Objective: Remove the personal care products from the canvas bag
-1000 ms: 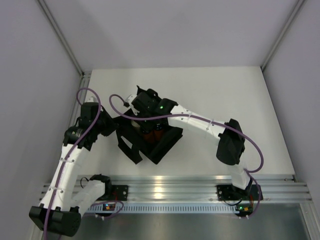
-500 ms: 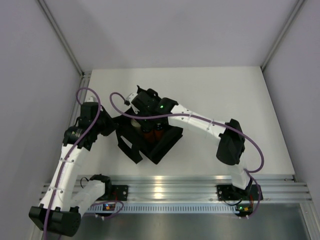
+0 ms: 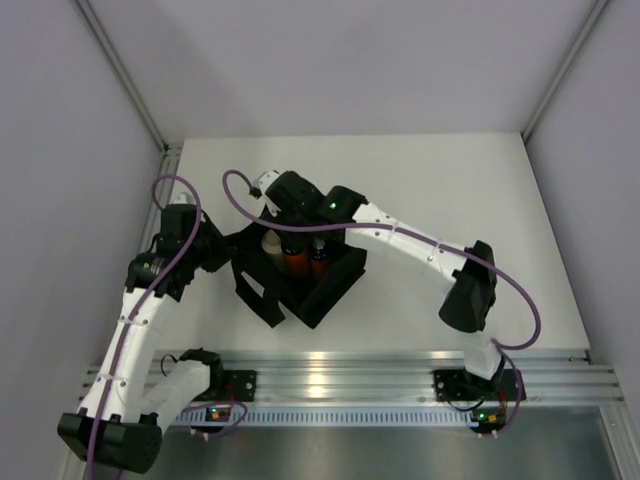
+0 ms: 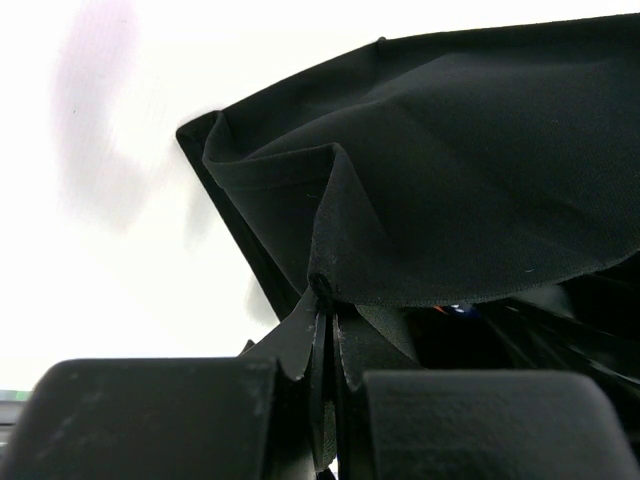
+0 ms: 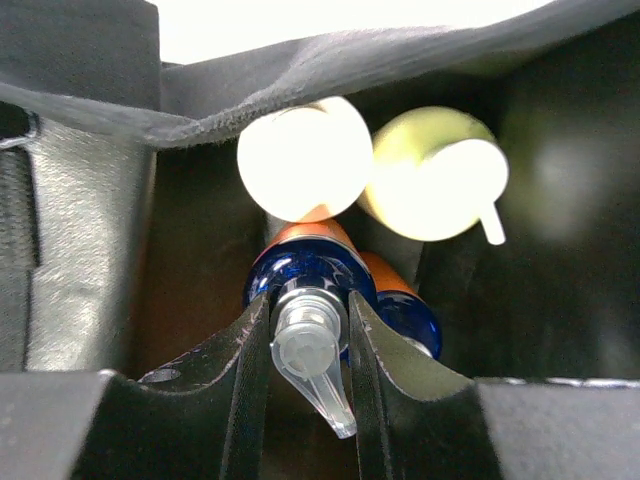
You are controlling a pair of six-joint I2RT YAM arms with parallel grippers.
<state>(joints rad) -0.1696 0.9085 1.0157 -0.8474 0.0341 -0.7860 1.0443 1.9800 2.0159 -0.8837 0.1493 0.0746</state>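
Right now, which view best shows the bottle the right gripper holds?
Right wrist: the orange bottle sits close up, its pump clamped in the right gripper. Top external shows it small inside the canvas bag; left wrist shows only bag fabric.

Canvas bag [image 3: 335, 285] interior tight: four bottles [image 5: 305, 158] packed touching, its floppy fabric sagging over the far side of the mouth. Gap at right looks passable, I think; dim there. Surface [image 3: 450, 190] right of bag open.

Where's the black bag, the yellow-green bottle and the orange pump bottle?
black bag [image 3: 322, 292], top view, on white table
yellow-green bottle [image 5: 432, 190], right wrist view, cap top
orange pump bottle [image 5: 312, 272], right wrist view, blue collar
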